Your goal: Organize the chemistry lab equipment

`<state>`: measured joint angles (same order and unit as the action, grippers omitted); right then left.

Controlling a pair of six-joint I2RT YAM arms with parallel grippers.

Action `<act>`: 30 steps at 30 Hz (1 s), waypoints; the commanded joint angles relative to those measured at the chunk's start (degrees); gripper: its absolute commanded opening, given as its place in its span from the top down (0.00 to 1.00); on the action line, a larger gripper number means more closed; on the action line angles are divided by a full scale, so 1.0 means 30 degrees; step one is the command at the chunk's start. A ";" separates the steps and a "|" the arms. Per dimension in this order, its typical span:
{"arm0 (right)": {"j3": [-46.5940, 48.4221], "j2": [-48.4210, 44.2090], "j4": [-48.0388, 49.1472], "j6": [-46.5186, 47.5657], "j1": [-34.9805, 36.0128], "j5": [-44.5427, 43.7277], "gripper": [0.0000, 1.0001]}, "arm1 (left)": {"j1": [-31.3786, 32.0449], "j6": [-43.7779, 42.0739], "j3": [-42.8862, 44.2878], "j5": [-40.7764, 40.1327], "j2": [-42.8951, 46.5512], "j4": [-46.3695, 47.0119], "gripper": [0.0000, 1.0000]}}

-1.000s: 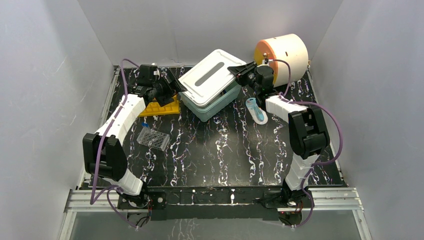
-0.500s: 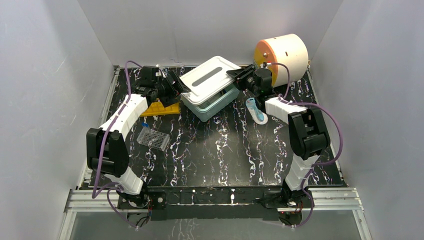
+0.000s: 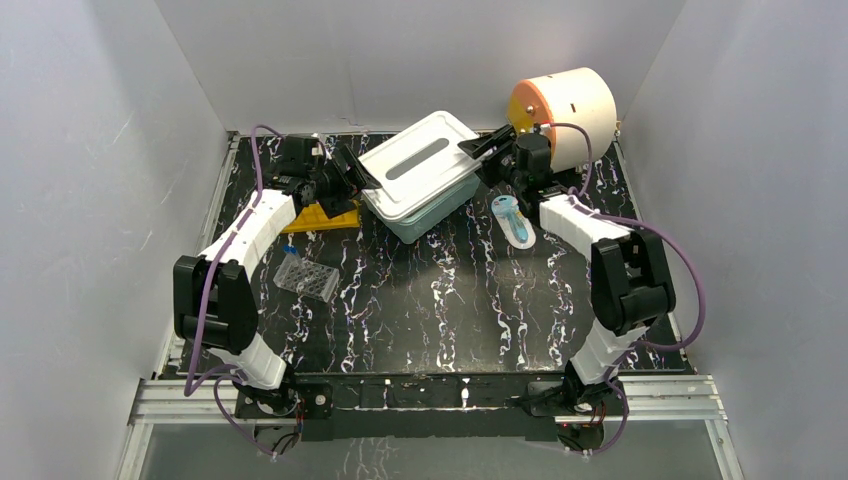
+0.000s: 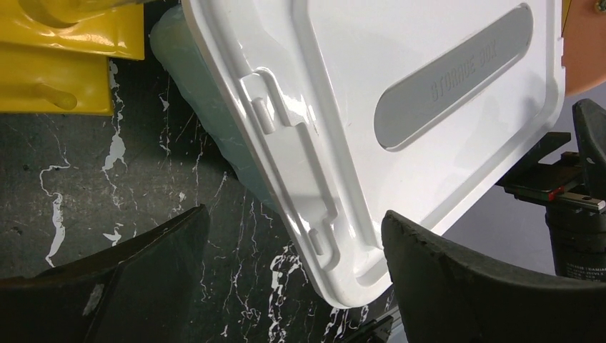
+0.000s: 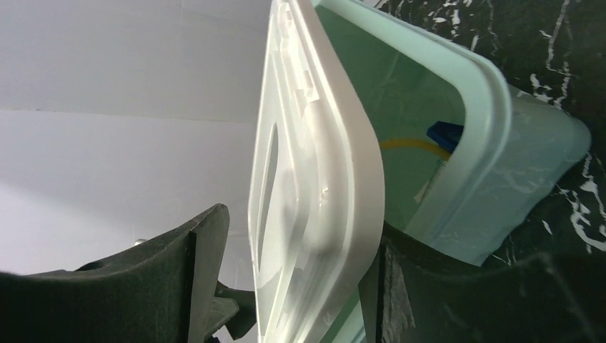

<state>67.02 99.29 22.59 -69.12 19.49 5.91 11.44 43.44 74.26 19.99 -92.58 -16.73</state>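
— From overhead, whereabouts of the white lid [image 3: 418,160]?
— Askew on top of the pale green storage box [image 3: 425,218], far back on the marbled black table [image 3: 450,300]. Left gripper [image 3: 352,172] at the box's left side, right gripper [image 3: 482,148] at its right side.
— Jaw states readable from up there?
— Hardly, too small. Clearer from the wrists. Left wrist: fingers [image 4: 143,279] spread wide, straddling a corner of the lid, gripping nothing. Right wrist: likewise parted, lid rim between the fingers, a gap showing on one side, contact on the other impossible to tell.
— Anything inside the box?
— Visible only from the right wrist: lid standing off the rim on that side, and through the opening a blue cap [image 5: 446,133] and a curve of amber tubing [image 5: 411,145]. Hidden from above and from the left wrist.
— Anything unique to the left wrist?
— Grey label on the lid, reading STORAGE BOX.
— And outside the box?
— Yellow holed tube rack [image 3: 325,215] just left of the box, partly under the left arm. Clear plastic rack [image 3: 307,277] well to the box's front-left. Pale blue oblong item [image 3: 515,222] just right of the box, kind unclear. Orange-faced white drum [image 3: 565,105] behind the box, to its right.
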 commanded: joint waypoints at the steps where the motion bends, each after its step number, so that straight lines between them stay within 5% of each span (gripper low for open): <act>1: 0.0492 -0.1683 -0.2347 0.0664 -0.0353 -0.1242 0.28 | -0.0093 -0.0301 -0.0246 0.0608 -0.0092 -0.0197 0.11; 13: 0.3792 -0.1200 -0.9893 0.4680 -0.0726 -0.4102 0.26 | -0.0093 0.0347 -0.0439 0.3085 -0.0577 0.0996 0.15; 30: 0.5910 0.0909 -1.2934 1.0176 -0.0316 -0.4121 0.28 | -0.0094 -0.0726 -0.0289 0.1750 0.0415 0.0013 0.09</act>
<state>81.71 101.75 -14.33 -44.01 18.04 -4.58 11.44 43.44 72.99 25.85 -95.04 -14.81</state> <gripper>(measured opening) 0.719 0.903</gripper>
